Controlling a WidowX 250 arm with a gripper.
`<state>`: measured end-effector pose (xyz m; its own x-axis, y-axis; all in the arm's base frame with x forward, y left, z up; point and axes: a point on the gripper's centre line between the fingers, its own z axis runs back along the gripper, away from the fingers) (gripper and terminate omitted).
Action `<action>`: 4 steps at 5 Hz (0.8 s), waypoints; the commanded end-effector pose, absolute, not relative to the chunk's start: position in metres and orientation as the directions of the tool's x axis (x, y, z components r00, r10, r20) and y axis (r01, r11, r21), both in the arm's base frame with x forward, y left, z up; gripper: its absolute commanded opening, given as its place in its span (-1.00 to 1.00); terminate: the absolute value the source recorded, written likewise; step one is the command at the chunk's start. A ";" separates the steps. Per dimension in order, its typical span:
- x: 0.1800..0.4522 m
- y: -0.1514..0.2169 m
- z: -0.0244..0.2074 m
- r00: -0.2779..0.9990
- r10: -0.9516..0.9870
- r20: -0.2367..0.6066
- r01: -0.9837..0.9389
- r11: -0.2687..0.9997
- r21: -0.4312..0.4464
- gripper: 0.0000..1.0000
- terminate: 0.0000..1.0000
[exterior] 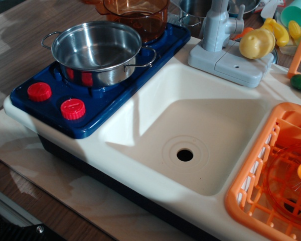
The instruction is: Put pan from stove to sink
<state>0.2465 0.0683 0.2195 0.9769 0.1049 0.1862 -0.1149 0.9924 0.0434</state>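
The pan (97, 51), a shiny steel pot with two thin wire loop handles, stands upright on the front burner of the dark blue stove (98, 98), behind the two red knobs (56, 100). The cream-white sink (190, 130) lies to its right, with a round drain hole (185, 155) and nothing inside. No gripper shows in this view.
A translucent orange-brown pot (138, 15) stands on the rear burner, close behind the pan. A grey toy faucet (222, 42) rises at the sink's back rim. An orange dish rack (276, 173) sits on the sink's right side. Yellow toy food (257, 42) lies to the right of the faucet.
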 end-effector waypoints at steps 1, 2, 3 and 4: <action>0.247 0.068 0.219 0.977 0.105 0.186 -0.115 0.992 0.043 1.00 -1.00; 0.240 0.056 0.217 0.976 -0.041 0.213 0.029 0.998 0.058 1.00 -1.00; 0.231 0.049 0.206 0.962 -0.119 0.247 0.114 0.993 0.034 1.00 -1.00; 0.224 0.042 0.198 0.950 -0.170 0.264 0.166 0.985 0.036 1.00 -1.00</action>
